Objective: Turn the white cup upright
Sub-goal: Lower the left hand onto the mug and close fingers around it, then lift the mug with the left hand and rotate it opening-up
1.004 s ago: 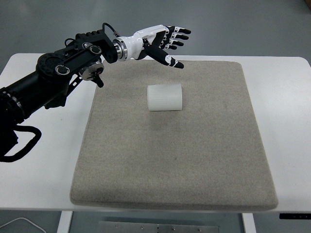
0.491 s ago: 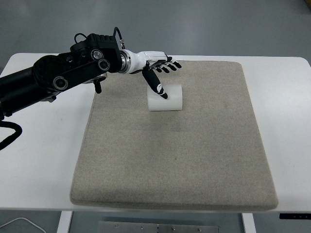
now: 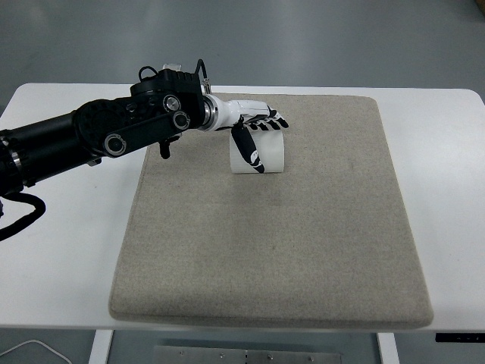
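White tabletop carrying a grey felt-like mat, seen steeply from above against a grey floor. On the mat, near the middle of its far edge, the white cup lies on its side. Its long axis runs roughly parallel to that far edge, left to right across the mat; which end is the mouth cannot be told from this view.

Left arm, black, enters from the tabletop's left edge and reaches across the mat's far left corner. Left hand, white with dark fingertips, sits directly over the cup. The four fingers are spread and drape over the cup's far upper side, while the thumb reaches down across the near face from the left end toward the middle. The hand thus brackets the cup from above, fingers on the far side and thumb on the near side, but the digits look extended rather than closed, so a firm grasp is judged not yet made; whether they touch the cup is unclear. The right arm is not in view.

Judged stage: early, at the pre-grasp. Because the hand straddles the cup across its axis, the coming move turns on closing across the cup's width, then rotating the axis from lying flat to vertical. A smooth cylinder may roll toward the mat's near edge if the thumb pushes before the fingers brace it.
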